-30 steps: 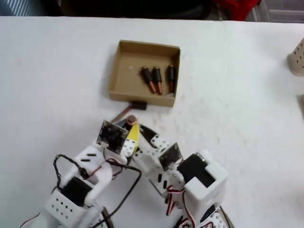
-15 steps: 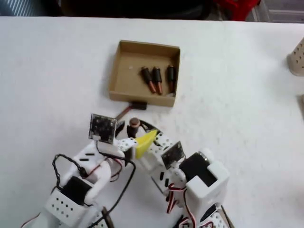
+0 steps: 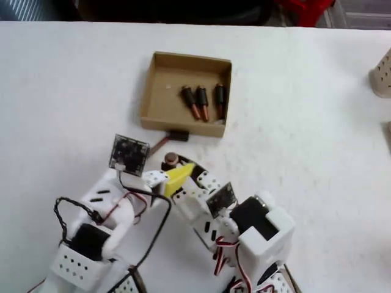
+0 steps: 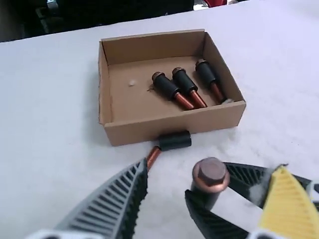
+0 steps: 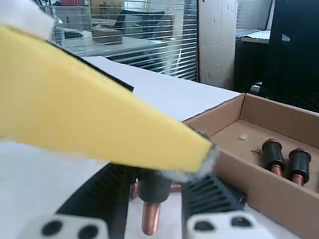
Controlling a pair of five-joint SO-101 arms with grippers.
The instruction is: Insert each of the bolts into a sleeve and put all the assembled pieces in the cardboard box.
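Observation:
The cardboard box holds three black sleeves with copper bolts in them. One more black sleeve with a copper shank sticking out lies on the table against the outside of the box's near wall. My right gripper is shut on an upright sleeved bolt, its copper head on top and its shank hanging below. My left gripper is open, with its grey finger and yellow finger standing wide on either side of that bolt.
Both arms crowd the near middle of the white table, a little in front of the box. A beige perforated object stands at the far right edge. Open table lies to the left and right of the box.
The left gripper's yellow finger has swung away from the upright bolt, so the gripper now stands open. The left wrist has shifted left and forward. The right gripper still holds the bolt.

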